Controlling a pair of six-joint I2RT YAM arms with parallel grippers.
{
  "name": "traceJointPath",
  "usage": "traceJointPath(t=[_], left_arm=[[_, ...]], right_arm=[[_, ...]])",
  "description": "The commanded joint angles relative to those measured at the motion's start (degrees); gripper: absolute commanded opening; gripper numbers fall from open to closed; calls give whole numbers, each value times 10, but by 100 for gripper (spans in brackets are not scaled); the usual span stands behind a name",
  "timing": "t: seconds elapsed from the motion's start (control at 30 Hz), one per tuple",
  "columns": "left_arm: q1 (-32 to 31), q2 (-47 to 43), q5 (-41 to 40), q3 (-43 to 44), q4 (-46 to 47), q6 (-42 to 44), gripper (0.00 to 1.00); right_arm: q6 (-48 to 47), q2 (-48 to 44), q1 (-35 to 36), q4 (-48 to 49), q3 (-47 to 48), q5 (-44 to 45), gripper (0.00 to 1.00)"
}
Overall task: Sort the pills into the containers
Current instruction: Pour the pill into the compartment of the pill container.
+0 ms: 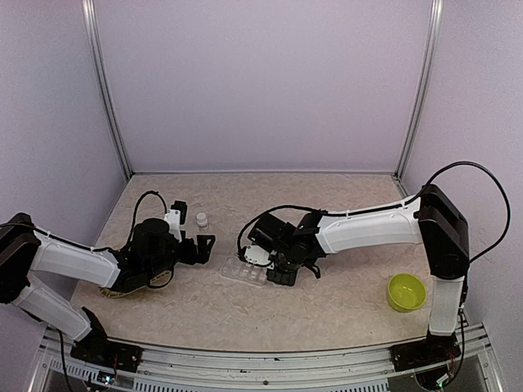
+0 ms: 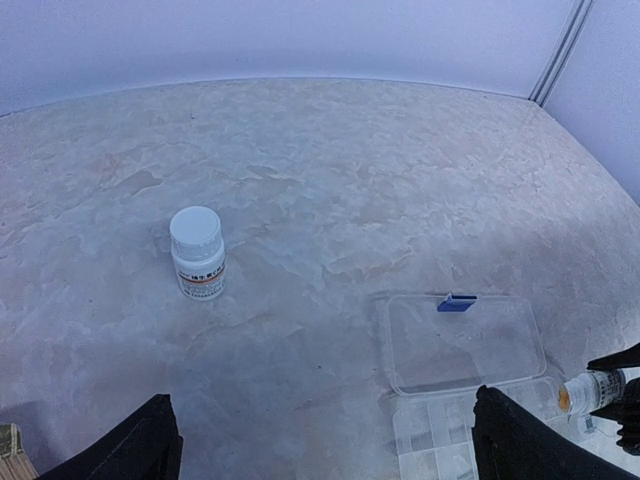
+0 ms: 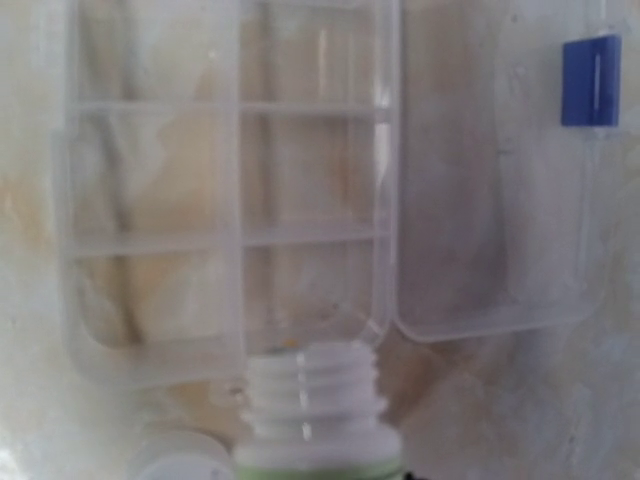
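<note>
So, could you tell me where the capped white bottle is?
The bottle stands left of centre in the top view, just beyond the left pincer, left of the compartment box.

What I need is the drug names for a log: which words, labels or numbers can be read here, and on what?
Nothing is legible.
Capped white bottle: printed label with an orange band, too small to read.
Open bottle: label blurred, unreadable.
Blue clasp: a pale line, no lettering.

Both arms [image 1: 368,227] show white shells, black joints and looping black cables [image 1: 466,163].
</note>
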Motion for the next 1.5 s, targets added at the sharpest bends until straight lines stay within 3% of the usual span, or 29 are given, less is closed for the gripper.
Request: traceJointPath(t=[0.0,1.47], left_arm=[[5,3,4,10,10,1,99],[5,-1,3,9,9,1,99]], right_arm=[[-9,20,11,-26,6,12,8],[-10,6,16,26,-19,11,7]])
